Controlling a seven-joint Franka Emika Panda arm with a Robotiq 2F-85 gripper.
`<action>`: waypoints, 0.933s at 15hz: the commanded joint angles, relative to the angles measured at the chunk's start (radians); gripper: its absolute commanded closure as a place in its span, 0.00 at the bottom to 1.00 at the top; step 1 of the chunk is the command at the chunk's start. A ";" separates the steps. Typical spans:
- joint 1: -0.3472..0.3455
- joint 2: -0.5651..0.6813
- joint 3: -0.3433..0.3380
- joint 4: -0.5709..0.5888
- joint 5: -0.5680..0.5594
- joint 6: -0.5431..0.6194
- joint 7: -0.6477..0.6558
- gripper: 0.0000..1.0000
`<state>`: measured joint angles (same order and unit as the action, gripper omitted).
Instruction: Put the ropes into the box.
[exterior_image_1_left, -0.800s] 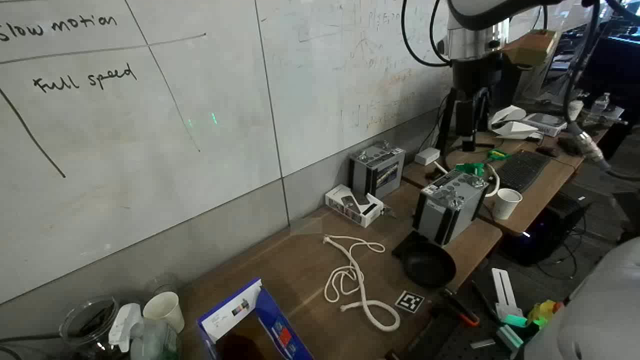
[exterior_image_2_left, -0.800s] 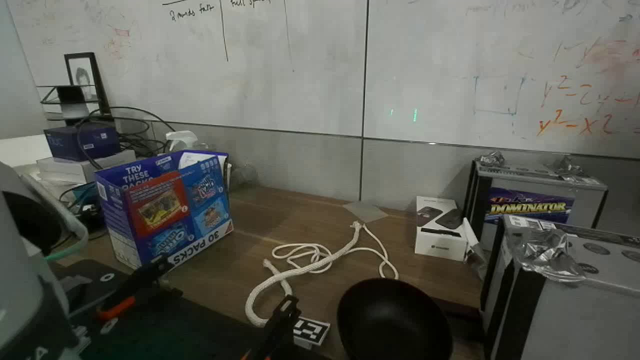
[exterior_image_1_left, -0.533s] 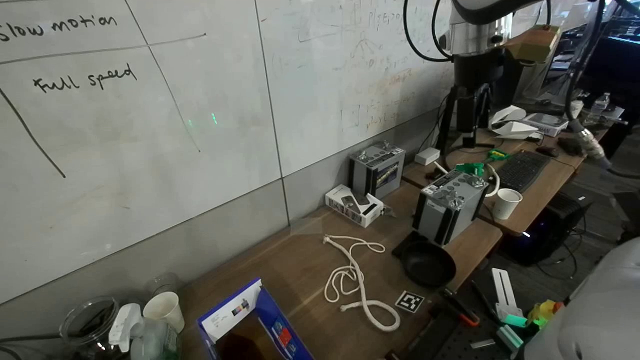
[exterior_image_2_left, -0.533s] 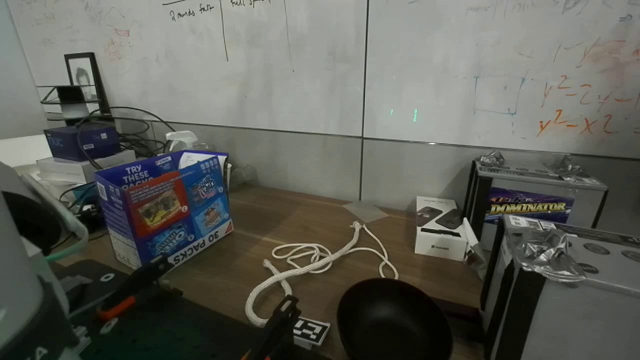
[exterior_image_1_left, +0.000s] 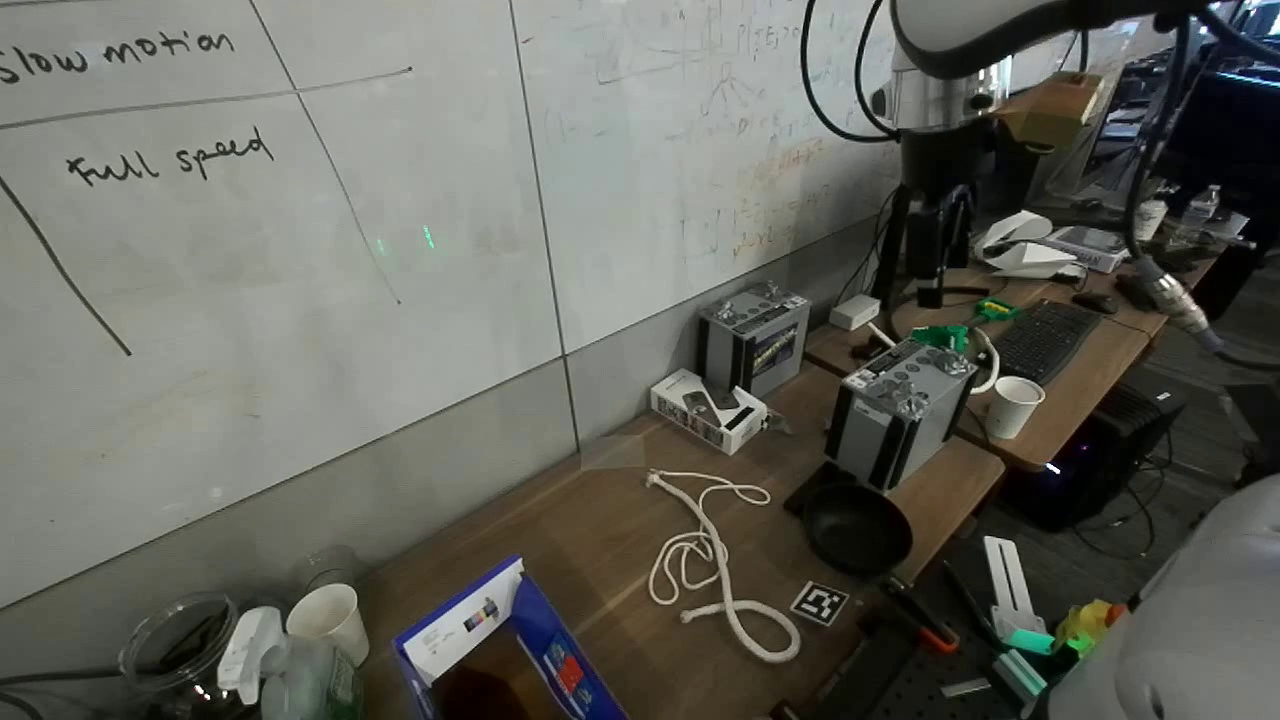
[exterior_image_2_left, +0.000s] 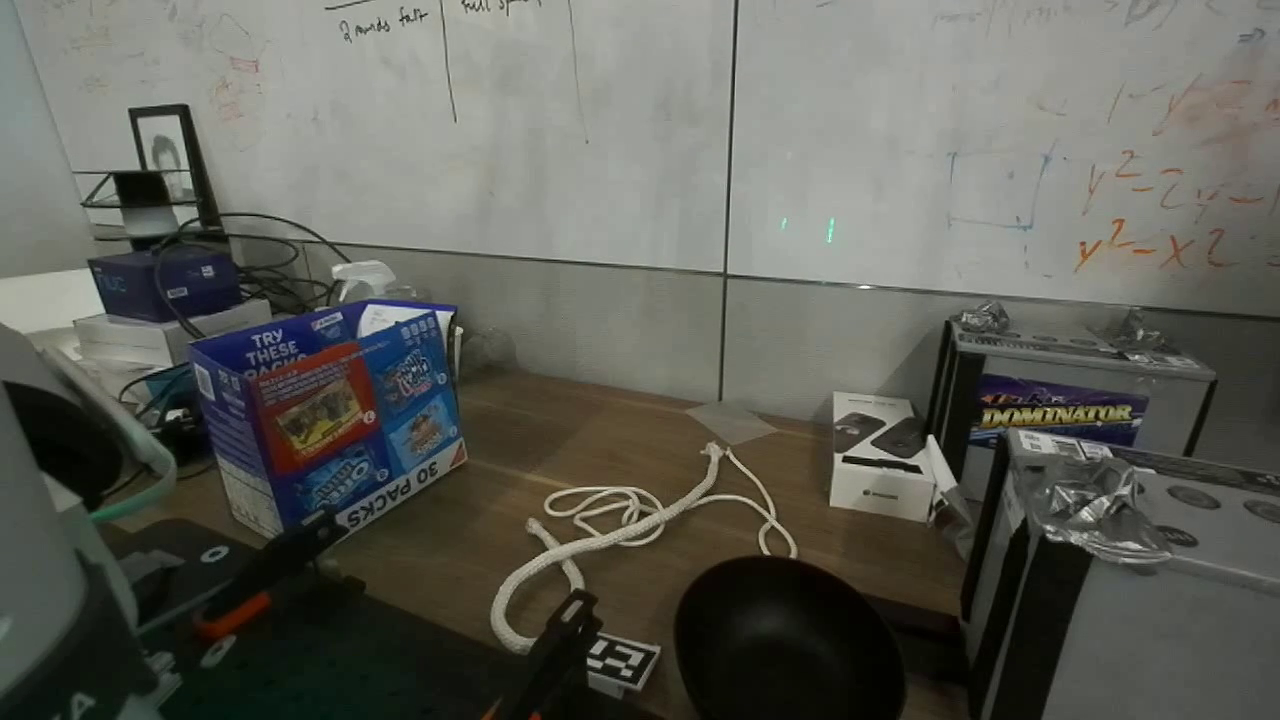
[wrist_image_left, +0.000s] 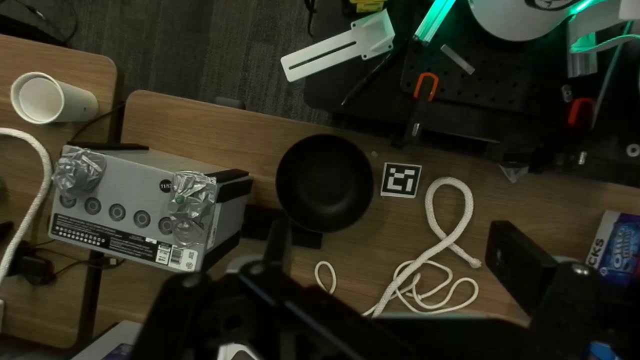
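The gripper (wrist_image_left: 390, 240) hangs in the air, spread wide with nothing in its grasp, well apart from the white ropes (exterior_image_2_left: 610, 540), whose thick and thin lengths lie looped on the bench (exterior_image_2_left: 580, 430) near a black bowl (exterior_image_2_left: 785, 640). Farther out, in both exterior views, we see the blue box (exterior_image_2_left: 325, 420) standing with its top uncovered, no rope showing in the part of its inside in sight. By our reckoning none of the job is done: grasping the ropes, carrying them across and lowering them in all remain.
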<state>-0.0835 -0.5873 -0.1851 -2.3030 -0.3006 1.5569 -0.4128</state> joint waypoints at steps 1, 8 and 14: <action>-0.001 0.031 -0.038 -0.064 -0.035 0.152 0.008 0.00; -0.032 0.245 -0.101 -0.120 -0.018 0.484 -0.003 0.00; -0.037 0.501 -0.091 -0.104 0.056 0.700 -0.032 0.00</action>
<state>-0.1138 -0.2062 -0.2882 -2.4404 -0.3052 2.1766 -0.4139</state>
